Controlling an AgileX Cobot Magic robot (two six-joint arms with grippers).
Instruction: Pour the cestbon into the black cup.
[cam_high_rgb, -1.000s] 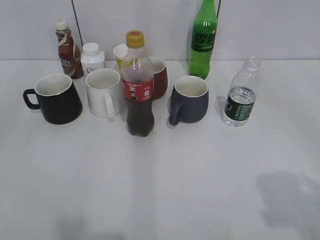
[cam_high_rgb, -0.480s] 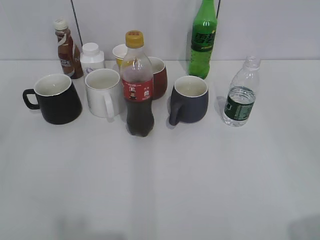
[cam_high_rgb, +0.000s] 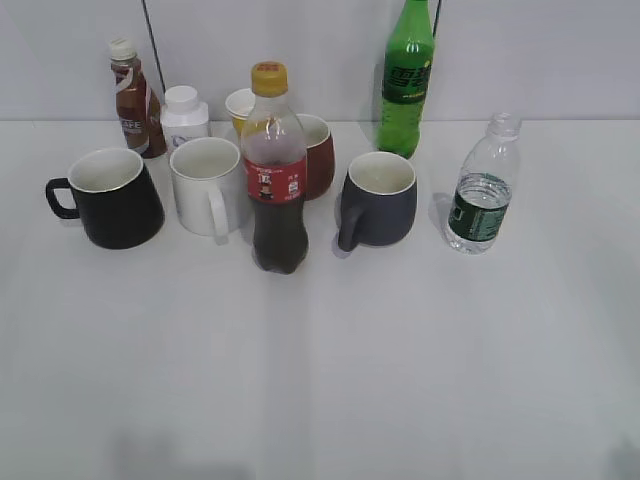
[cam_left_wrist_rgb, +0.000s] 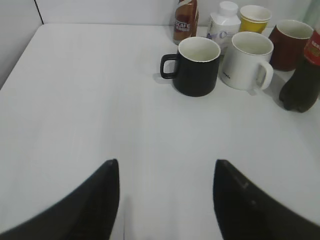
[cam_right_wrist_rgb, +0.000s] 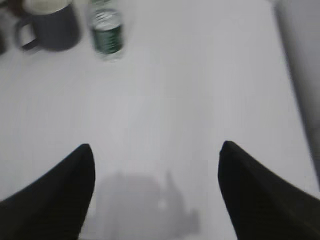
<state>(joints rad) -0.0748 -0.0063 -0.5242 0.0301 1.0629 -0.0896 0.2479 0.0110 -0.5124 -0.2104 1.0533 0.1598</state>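
Two grippers hang over the white table (cam_high_rgb: 320, 380) with nothing between their fingers: the left gripper (cam_left_wrist_rgb: 165, 200) is partly open, and the right gripper (cam_right_wrist_rgb: 156, 192) is spread wide. The water bottle (cam_high_rgb: 483, 186) stands upright and capless at the right end of the row, just right of the grey-blue mug (cam_high_rgb: 379, 200). The black cup (cam_high_rgb: 110, 197) sits at the far left, handle pointing outward, beside the white mug (cam_high_rgb: 208, 186). A cola bottle (cam_high_rgb: 275, 170) stands in front, between the mugs.
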